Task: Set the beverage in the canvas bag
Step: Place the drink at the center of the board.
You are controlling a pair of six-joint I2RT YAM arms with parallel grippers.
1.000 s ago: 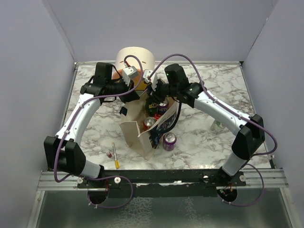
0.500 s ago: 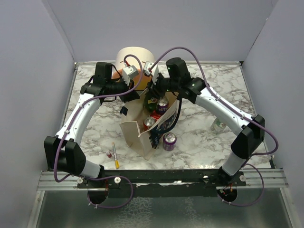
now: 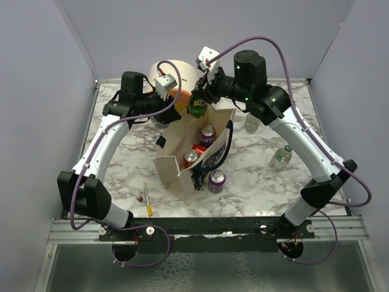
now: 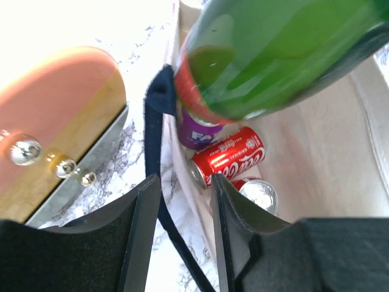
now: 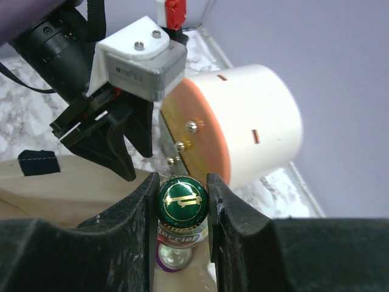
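The beverage, a green glass bottle (image 3: pixel 196 107) (image 4: pixel 279 55), hangs tilted over the back rim of the canvas bag (image 3: pixel 180 167) (image 5: pixel 61 182). My right gripper (image 3: pixel 199 97) (image 5: pixel 182 185) is shut on its green cap (image 5: pixel 183 199). The beige bag stands open and holds a purple can (image 4: pixel 197 131) (image 3: pixel 208 134) and red cans (image 4: pixel 228 157) (image 3: pixel 194 153). At the bag's back left rim my left gripper (image 4: pixel 185 182) (image 5: pixel 121 143) is open. The navy strap (image 4: pixel 155 121) and the rim run loosely between its fingers.
The rounded cream-and-orange drawer box (image 3: pixel 173 76) (image 5: pixel 243 121) stands just behind the bag. A purple can (image 3: pixel 217 180) stands on the table by the bag's front. Two clear bottles (image 3: pixel 280 157) (image 3: pixel 252 121) stand at the right. A yellow pen (image 3: pixel 148 201) lies front left.
My right gripper has risen and drawn back with the green bottle, from low in the bag's mouth to above its back rim. My left gripper has opened off the bag's rim.
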